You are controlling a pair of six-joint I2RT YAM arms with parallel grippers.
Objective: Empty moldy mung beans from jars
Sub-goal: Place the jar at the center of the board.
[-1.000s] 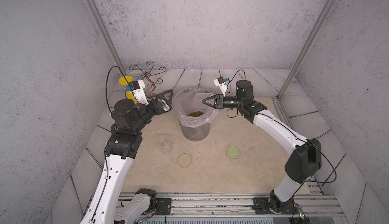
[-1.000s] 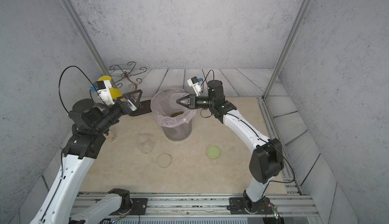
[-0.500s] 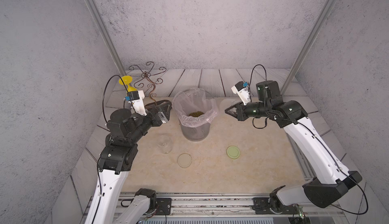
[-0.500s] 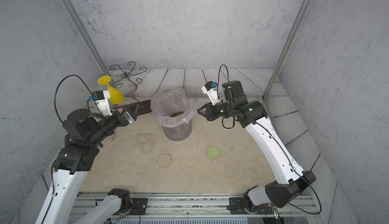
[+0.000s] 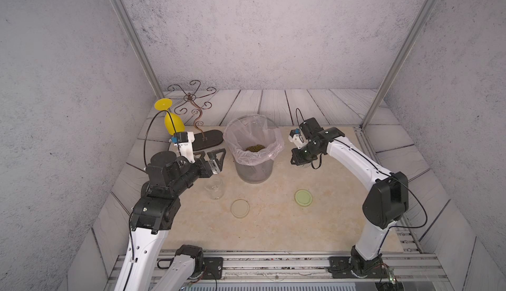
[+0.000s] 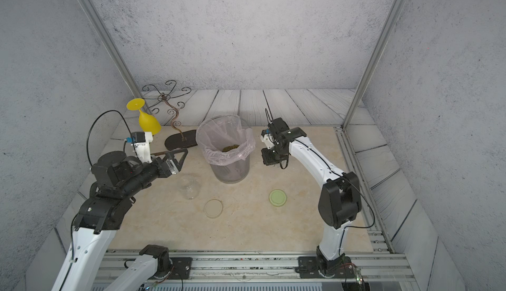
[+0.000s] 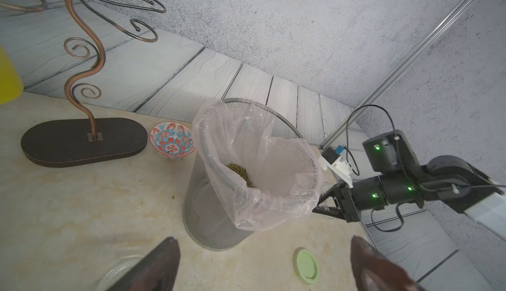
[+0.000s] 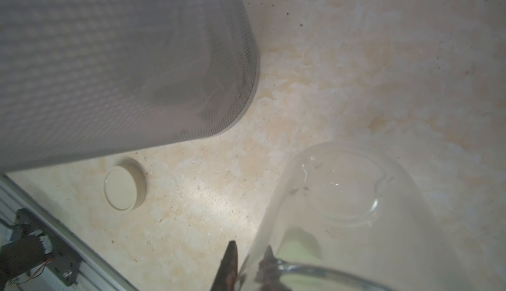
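Right wrist view crops gripper (image 8: 250, 245) and jar (image 8: 356, 194).

We are looking at a robotics lab cell staged as a home corner: grey textured wall panels (image 5: 273, 29) framed by aluminium posts (image 5: 134, 40), a left arm (image 5: 142, 248) and a right arm (image 5: 353, 158) mounted on a slotted rail (image 5: 273, 263), and a marble-look worktop (image 5: 273, 226) carrying household props, a yellow goblet (image 5: 172, 124) and a patterned bowl (image 7: 172, 144)
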